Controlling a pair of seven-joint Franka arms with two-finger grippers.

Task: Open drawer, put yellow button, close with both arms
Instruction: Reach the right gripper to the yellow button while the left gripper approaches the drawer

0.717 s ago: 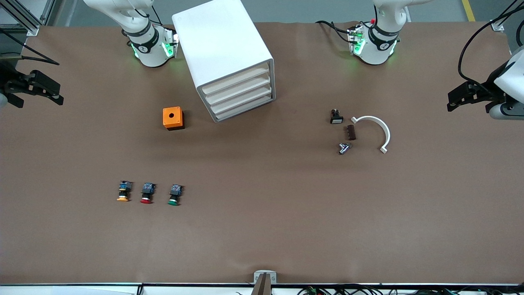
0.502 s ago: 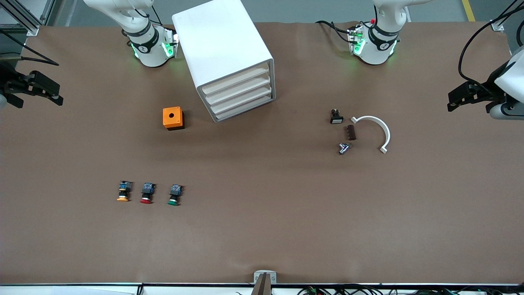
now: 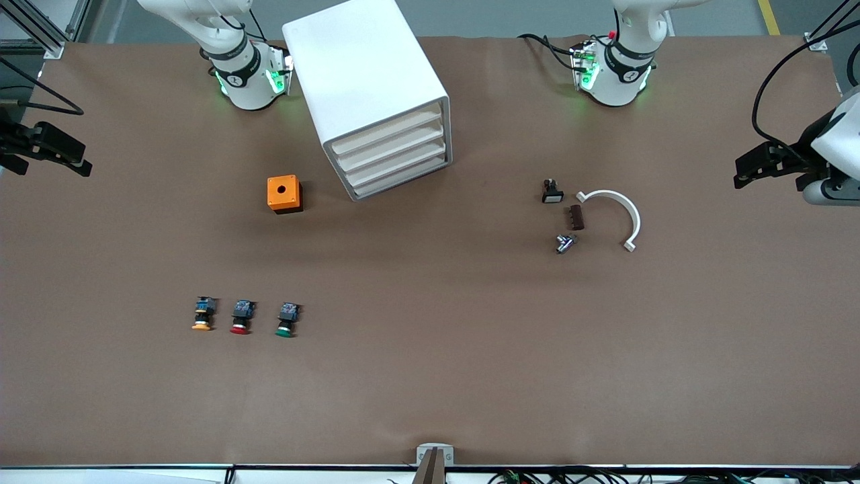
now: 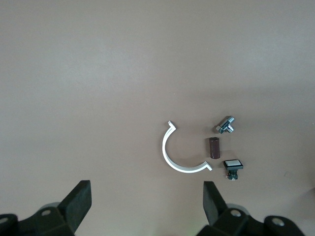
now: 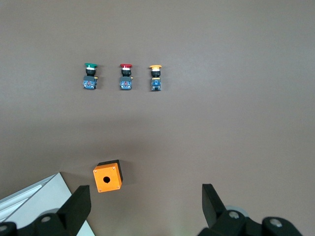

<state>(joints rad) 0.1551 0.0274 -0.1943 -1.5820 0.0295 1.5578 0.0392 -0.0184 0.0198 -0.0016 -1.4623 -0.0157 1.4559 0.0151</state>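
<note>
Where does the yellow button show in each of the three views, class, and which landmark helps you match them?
Front view: the yellow button ends the row of three, toward the right arm's end of the table.
Left wrist view: not in it.
Right wrist view: the yellow button lies beside the red button.
Shared landmark: the orange box, also in the right wrist view.

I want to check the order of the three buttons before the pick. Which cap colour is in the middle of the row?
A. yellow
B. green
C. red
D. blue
C: the red button lies between the yellow button and the green button in the front view, and the right wrist view shows the same order.
</note>
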